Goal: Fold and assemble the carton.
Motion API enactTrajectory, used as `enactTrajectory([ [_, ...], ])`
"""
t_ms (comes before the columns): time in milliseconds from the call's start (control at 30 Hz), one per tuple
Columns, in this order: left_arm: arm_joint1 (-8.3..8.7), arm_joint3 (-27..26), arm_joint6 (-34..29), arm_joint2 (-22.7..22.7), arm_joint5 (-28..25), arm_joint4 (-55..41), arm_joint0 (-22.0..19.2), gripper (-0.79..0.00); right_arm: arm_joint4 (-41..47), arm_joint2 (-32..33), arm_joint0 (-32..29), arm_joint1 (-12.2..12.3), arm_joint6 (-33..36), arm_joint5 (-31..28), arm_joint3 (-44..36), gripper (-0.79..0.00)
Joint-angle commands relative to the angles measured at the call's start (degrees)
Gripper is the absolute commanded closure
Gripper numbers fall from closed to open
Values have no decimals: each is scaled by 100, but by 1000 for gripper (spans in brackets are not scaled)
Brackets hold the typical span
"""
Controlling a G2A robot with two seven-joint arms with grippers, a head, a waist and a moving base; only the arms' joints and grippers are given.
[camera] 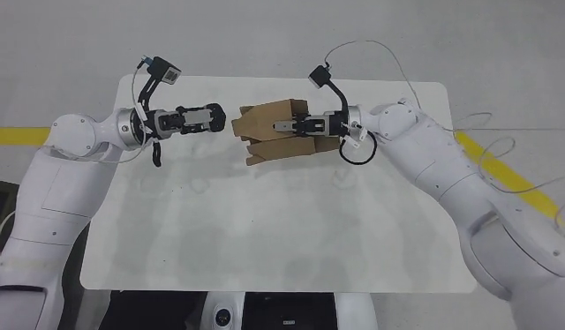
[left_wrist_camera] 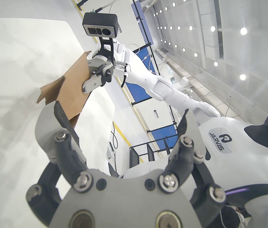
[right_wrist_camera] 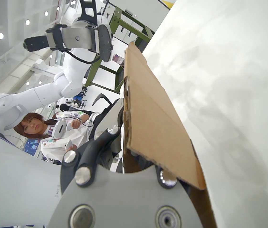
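Observation:
A brown cardboard carton, partly folded with its flaps loose, is held well above the white table near its far middle. My right gripper is shut on one carton wall from the right side. In the right wrist view that wall runs edge-on between the jaws; one finger shows and the other is hidden behind the cardboard. My left gripper hovers open just left of the carton, apart from it. In the left wrist view its fingers are spread wide, with the carton and right gripper beyond.
The white table spreads wide and bare toward the near edge. A thin cable loops above the right arm near the table's far right corner. Grey floor with a yellow line lies past the table's sides.

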Motion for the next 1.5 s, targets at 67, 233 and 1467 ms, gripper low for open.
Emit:
enactTrajectory([
  [67, -14, -27, 77, 17, 44, 133, 41, -785, 119, 376, -267, 257, 167, 85, -250, 0],
  [233, -55, -91, 16, 148, 182, 156, 78, -785, 42, 825, -680, 577, 323, 311, -891, 0],
  [1467, -289, -438, -773, 191, 1237, -1134, 167, -785, -1586, 1807, -1780, 793, -599, 1420, -2506, 0],
])
